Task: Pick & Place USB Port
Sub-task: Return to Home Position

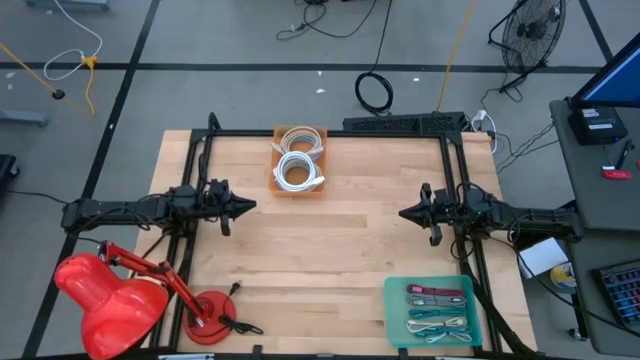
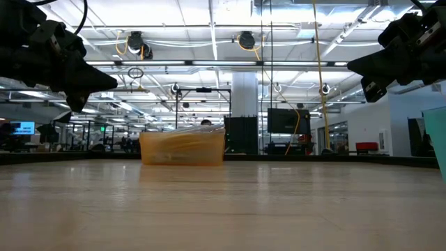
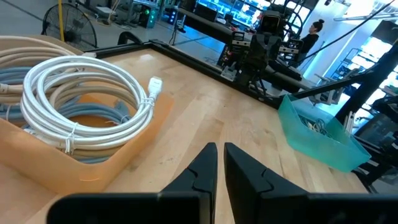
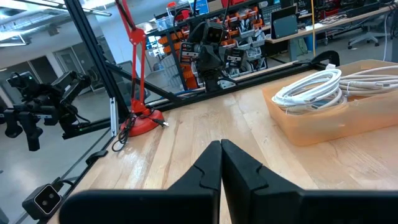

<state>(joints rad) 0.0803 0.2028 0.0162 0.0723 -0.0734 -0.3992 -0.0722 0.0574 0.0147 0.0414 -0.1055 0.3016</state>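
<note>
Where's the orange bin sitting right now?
In the high view, the orange bin sits at the top middle of the table, holding coiled cables; the left gripper and right gripper hang clear of it at mid-table.

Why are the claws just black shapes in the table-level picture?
Low view: bright white ceiling lights shine behind the dark left claw and dark right claw, leaving silhouettes. High view: even light, little glare on the pale wooden table.

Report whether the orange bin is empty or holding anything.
Not empty: the orange bin holds several coils of white, beige and grey-blue cable, filling most of it in the high view.
</note>
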